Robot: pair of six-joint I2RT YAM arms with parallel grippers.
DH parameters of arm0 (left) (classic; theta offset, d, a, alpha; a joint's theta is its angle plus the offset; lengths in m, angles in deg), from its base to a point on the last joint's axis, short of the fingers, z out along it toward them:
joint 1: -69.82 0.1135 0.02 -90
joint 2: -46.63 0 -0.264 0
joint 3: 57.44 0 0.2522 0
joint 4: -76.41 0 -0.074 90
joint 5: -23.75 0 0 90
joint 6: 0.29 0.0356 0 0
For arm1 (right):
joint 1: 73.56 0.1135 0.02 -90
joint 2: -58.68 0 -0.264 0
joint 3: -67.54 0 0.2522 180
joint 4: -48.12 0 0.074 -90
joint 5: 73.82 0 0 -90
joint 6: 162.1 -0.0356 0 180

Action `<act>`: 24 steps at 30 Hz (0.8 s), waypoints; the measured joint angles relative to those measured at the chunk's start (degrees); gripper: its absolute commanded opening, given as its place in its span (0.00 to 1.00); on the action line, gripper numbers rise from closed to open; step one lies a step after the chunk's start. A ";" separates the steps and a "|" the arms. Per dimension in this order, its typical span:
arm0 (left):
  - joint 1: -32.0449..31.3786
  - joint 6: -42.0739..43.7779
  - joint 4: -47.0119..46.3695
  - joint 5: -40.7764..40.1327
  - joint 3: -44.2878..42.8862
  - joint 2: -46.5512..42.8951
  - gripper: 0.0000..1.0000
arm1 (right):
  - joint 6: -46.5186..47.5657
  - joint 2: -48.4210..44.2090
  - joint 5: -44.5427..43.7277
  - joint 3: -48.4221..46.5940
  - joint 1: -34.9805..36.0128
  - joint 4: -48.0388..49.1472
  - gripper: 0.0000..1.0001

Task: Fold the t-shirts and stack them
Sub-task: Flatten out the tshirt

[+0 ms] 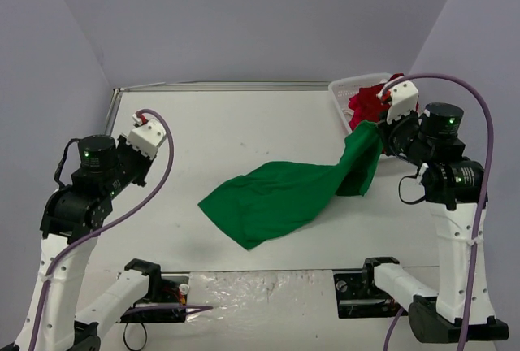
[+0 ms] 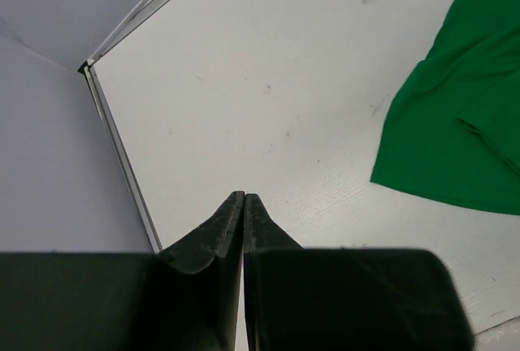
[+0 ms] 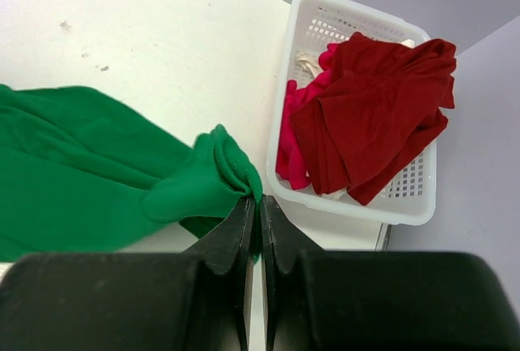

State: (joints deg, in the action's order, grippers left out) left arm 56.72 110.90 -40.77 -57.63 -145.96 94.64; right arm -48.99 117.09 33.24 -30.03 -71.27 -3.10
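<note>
**Top and wrist views.** The green t-shirt (image 1: 276,197) is shown crumpled and unfolded near the middle of the table (image 1: 227,123). One edge is drawn up toward 3 o'clock, where a small bunched fold is pinched between the right fingers (image 3: 234,241). The red t-shirt (image 3: 374,99) is seen heaped in the white basket (image 3: 302,34) at 2 o'clock, just beside the raised cloth. The left fingers (image 2: 219,237) are pressed together on nothing above bare table at 9 o'clock, well apart from the green cloth.

Risks, as judged:
- (a) Little cloth is taken in the pinch, so the fold could be pulled free once the shirt's weight or table friction is loaded onto it.
- (b) With only one edge held, the shirt is likely to be dragged as a wrinkled rope rather than laid flat, and a poor fold would follow.
- (c) The hanging cloth could be snagged on the basket rim, and the basket shifted, if the lift is carried toward 2 o'clock.
</note>
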 measured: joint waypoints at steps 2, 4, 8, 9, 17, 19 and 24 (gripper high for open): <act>0.00 -0.48 0.00 -0.09 0.02 -1.22 0.03 | -0.17 -1.62 0.48 0.02 0.00 -0.37 0.00; 0.00 -0.76 -0.39 0.11 0.61 -1.46 0.33 | -0.20 -3.08 1.03 0.22 0.00 -0.48 0.00; 0.00 -1.40 -3.04 2.93 5.29 -2.08 0.42 | -0.15 -4.52 1.86 2.40 0.00 -0.55 0.00; 0.00 -1.55 -3.69 4.24 7.10 -1.51 0.44 | -0.17 -4.52 2.03 3.15 0.00 -0.52 0.00; -0.07 -1.66 -5.90 17.64 11.87 15.58 0.45 | -0.13 -1.27 2.51 9.90 0.00 -0.22 0.00; -0.07 -1.38 -5.95 20.96 11.85 21.03 0.45 | -0.15 -0.17 2.49 11.19 0.00 0.04 0.00; -1.25 -1.60 -5.79 28.96 9.86 31.71 0.41 | -0.20 1.09 2.47 13.33 0.00 1.33 0.00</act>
State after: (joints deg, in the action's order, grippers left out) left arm 55.47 109.31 -46.57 -28.67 -136.10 126.36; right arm -49.19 118.18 35.71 -16.70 -71.27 -1.76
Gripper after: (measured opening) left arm 0.440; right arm 0.009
